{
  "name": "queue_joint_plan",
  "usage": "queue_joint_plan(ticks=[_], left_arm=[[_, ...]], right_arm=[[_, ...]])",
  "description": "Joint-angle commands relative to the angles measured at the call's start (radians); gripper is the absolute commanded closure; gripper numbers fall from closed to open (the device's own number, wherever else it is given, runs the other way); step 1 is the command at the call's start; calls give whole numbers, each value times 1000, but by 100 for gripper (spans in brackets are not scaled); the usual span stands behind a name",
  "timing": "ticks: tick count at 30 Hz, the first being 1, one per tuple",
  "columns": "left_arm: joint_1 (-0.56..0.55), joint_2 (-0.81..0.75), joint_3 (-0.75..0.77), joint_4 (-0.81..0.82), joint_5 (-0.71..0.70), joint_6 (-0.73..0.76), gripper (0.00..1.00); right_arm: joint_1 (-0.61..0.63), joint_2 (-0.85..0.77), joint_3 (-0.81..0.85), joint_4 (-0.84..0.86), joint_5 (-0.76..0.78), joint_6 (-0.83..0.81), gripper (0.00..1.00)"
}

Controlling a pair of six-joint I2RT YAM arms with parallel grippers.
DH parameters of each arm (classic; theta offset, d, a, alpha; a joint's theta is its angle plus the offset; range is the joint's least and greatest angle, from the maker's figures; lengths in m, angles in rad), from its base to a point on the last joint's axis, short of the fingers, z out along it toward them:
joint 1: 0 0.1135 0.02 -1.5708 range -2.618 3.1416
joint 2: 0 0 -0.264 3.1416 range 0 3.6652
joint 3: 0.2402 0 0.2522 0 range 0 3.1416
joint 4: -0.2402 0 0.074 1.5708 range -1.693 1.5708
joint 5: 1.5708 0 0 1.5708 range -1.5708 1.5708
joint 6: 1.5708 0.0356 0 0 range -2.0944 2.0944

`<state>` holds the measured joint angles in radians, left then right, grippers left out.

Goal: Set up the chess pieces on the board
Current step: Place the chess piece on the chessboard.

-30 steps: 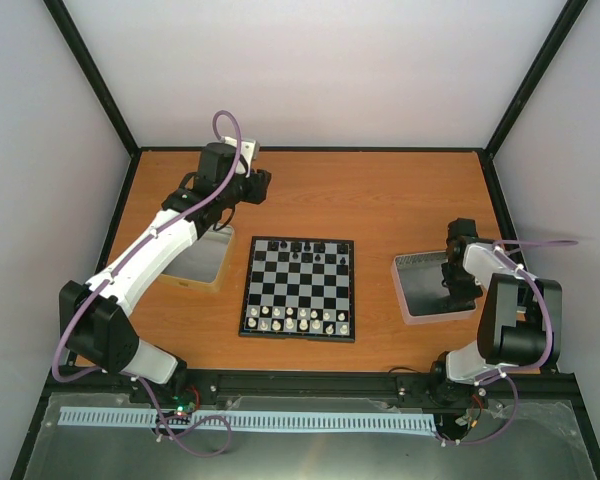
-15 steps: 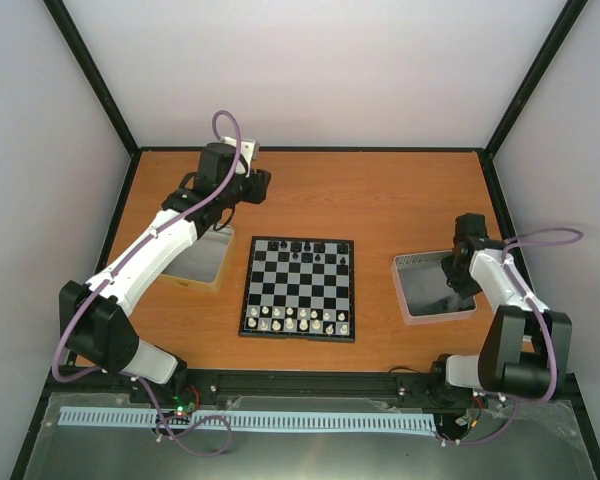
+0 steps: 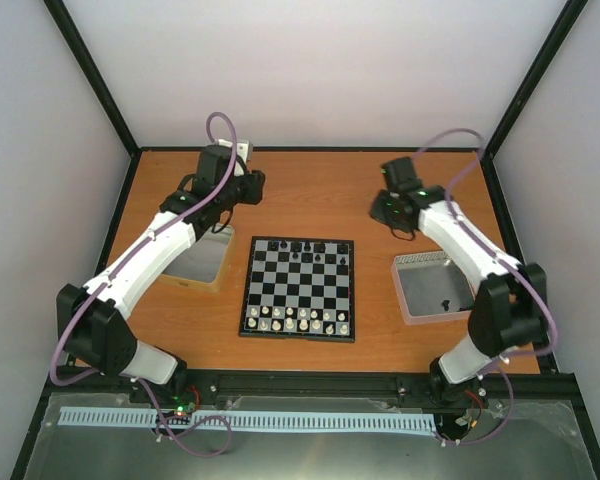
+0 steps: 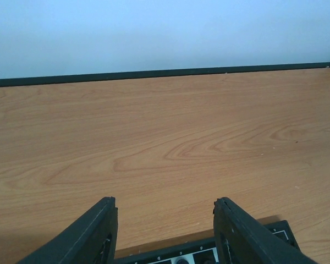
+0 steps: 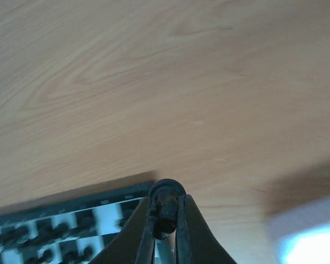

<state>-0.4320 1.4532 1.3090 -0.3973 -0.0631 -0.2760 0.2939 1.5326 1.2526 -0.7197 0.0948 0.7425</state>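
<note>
Wood-grain table [image 3: 310, 190] carries everything, with the board [image 3: 300, 290] flat at its centre, where either arm can reach it. A metal tray sits on each side, the left tray [image 3: 208, 262] and the right tray [image 3: 420, 278], likely as stock for loose men. The left gripper [image 4: 165, 208] hangs over bare table beyond the board's far left corner, fingers spread wide with nothing between them, seemingly parked out of the way. The right gripper [image 5: 165, 220] is raised beyond the far right corner, fingers pinched narrow on a black piece [image 5: 166, 192], held high probably to clear men already standing. Along the near ranks stand the whitish pieces [image 3: 298, 320]; the black pieces [image 3: 305, 248] only partly fill the far ranks, and one dark man [image 3: 445, 302] lies in the right tray
</note>
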Motion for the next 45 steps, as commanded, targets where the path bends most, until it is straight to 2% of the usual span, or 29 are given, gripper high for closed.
queue_joint_plan(ticks=[1,8,18,45], left_arm=[[7,-59,-28,-30,-67,-34,51],[9,-103,-78,-36,-97,-51,51],[9,-103,-85,-28,-100,-28,51],[9,-92,-86,4,-74,14,51]], right_arm=[[161,174,162,-13,-30,-156,97],[273,357,327,-73,-94,-212,97],[282,465,387,-195,-130,-279,97],[283,579,417,-238,-126,-326,97]])
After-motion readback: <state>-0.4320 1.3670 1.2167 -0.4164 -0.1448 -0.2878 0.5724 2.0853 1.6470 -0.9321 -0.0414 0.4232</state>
